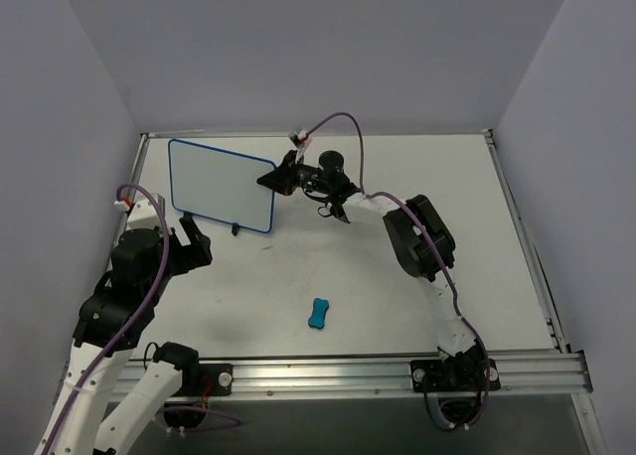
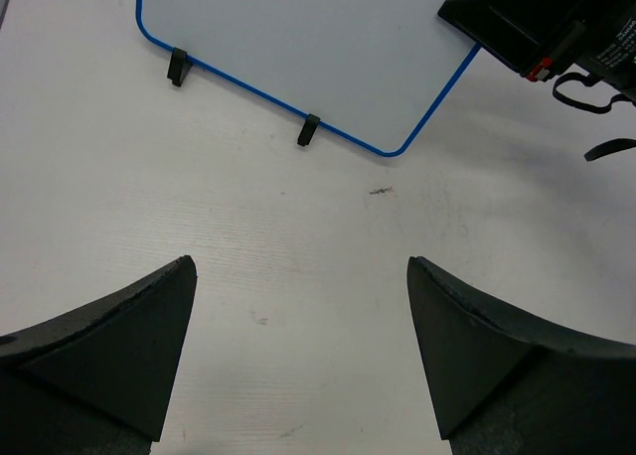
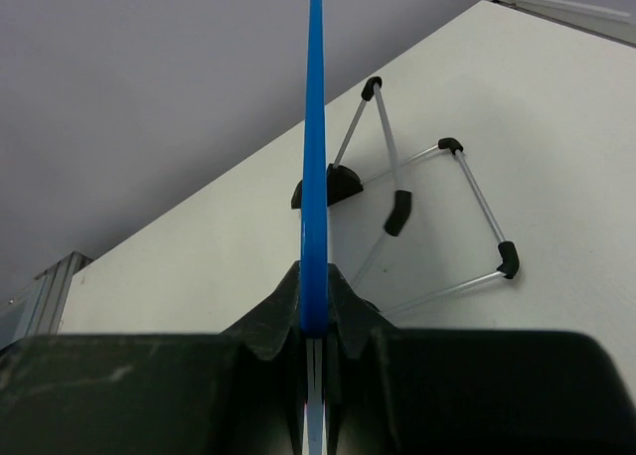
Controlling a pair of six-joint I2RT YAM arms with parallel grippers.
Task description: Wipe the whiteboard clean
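Observation:
The whiteboard (image 1: 221, 184) stands tilted on its stand at the back left, and its white face shows no writing. My right gripper (image 1: 273, 180) is shut on the board's right edge. In the right wrist view the blue rim (image 3: 315, 157) runs edge-on between the closed fingers of that gripper (image 3: 315, 316). My left gripper (image 1: 189, 238) hovers open over bare table in front of the board, with nothing between its fingers (image 2: 301, 266). From the left wrist, the board's lower edge (image 2: 298, 38) and the right gripper (image 2: 517, 28) are both in view.
A small blue bone-shaped eraser (image 1: 319, 314) lies on the table near the front middle, away from both grippers. The silver wire stand (image 3: 437, 217) sits behind the board, its two clips (image 2: 309, 129) hooking the lower rim. Grey walls enclose the table.

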